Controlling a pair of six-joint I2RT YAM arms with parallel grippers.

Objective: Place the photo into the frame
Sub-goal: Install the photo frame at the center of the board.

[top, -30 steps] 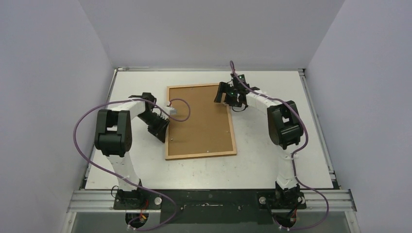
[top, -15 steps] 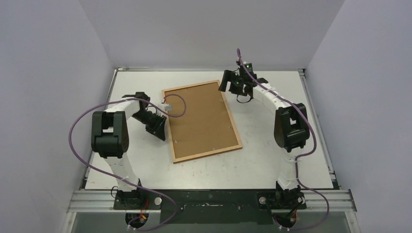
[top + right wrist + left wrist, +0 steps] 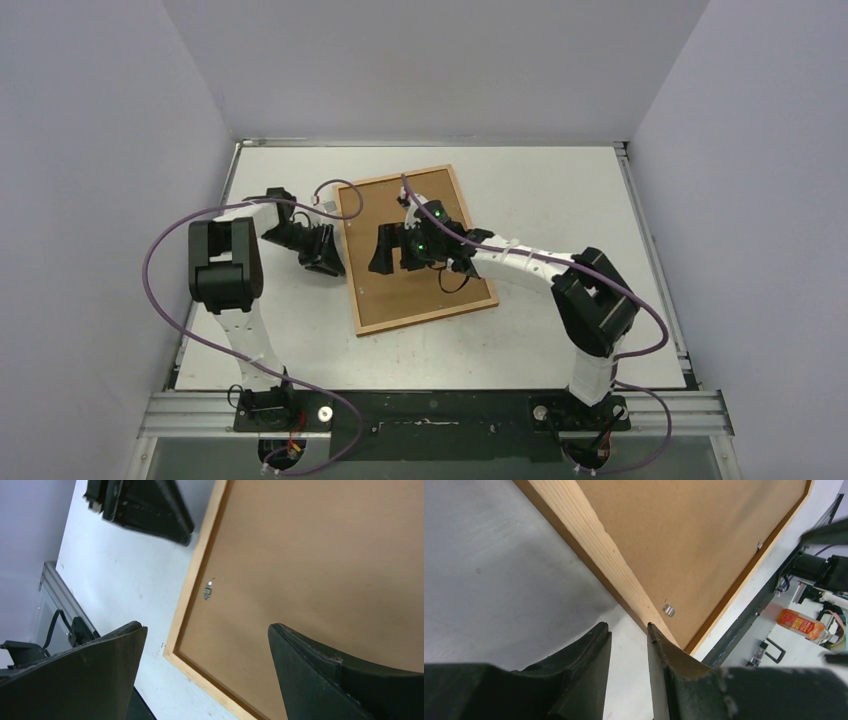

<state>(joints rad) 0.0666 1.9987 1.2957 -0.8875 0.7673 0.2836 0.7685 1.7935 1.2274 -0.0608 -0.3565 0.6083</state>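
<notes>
Top external view is showing the frame (image 3: pixel 405 300) lying face down on the table (image 3: pixel 560 190), front hidden, its long axis running near-to-far with the far end leaning left. The right gripper (image 3: pixel 397 252) is hovering over it, jaws spread wide. The left gripper (image 3: pixel 629 630) is sitting at its left edge, jaws slightly parted, gripping nothing. A bottle (image 3: pixel 800 623) is showing a red label too small to read.

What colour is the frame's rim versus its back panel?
Frame rim: pale natural wood. Back panel: plain brown fibreboard. Clearest in left wrist view.
</notes>
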